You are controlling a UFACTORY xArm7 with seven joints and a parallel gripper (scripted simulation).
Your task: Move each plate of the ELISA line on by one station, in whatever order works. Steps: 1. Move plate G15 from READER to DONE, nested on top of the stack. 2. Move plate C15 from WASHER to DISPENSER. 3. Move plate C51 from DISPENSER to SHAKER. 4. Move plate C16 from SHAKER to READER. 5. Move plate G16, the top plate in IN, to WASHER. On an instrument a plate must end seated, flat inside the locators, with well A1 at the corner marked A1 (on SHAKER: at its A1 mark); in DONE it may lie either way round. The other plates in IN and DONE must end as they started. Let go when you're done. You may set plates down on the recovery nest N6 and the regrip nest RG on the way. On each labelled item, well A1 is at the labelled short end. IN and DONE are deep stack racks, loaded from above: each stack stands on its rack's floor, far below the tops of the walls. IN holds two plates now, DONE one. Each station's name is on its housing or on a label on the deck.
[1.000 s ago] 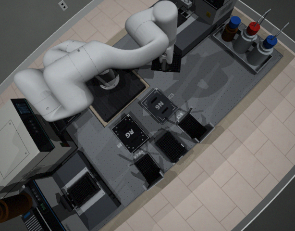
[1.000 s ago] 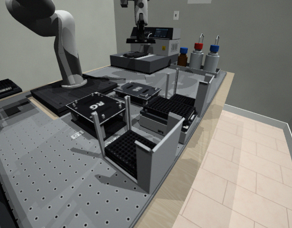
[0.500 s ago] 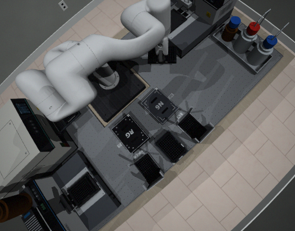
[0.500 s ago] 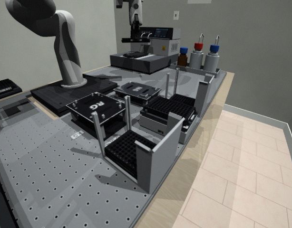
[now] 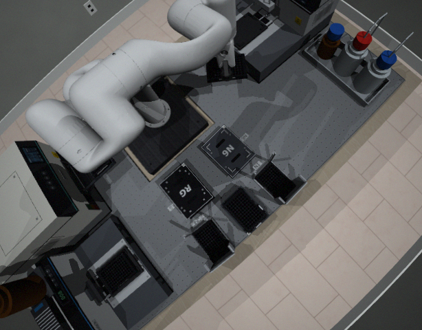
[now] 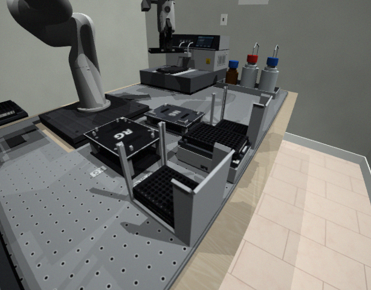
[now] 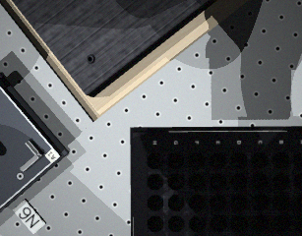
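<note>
My gripper (image 5: 225,69) (image 6: 163,46) is shut on a black well plate (image 5: 214,73) (image 6: 154,49) (image 7: 219,182) and holds it level, high above the deck, beside the front corner of the instrument (image 5: 271,58) (image 6: 176,79) at the back. I cannot read the plate's label. In the wrist view the plate fills the lower right, with the N6 nest (image 7: 13,140) at the left edge. Another black plate (image 5: 244,208) (image 6: 214,135) sits on the low unit between the two racks. A plate (image 5: 117,271) sits on the front left instrument.
The N6 nest (image 5: 208,146) (image 6: 167,109) and the RG nest (image 5: 174,184) (image 6: 110,128) stand mid-deck. Two tall-walled racks (image 5: 213,241) (image 5: 275,181) hold black plates. Three bottles (image 5: 360,53) (image 6: 251,71) stand at the back right. The arm's base plinth (image 5: 168,135) lies left.
</note>
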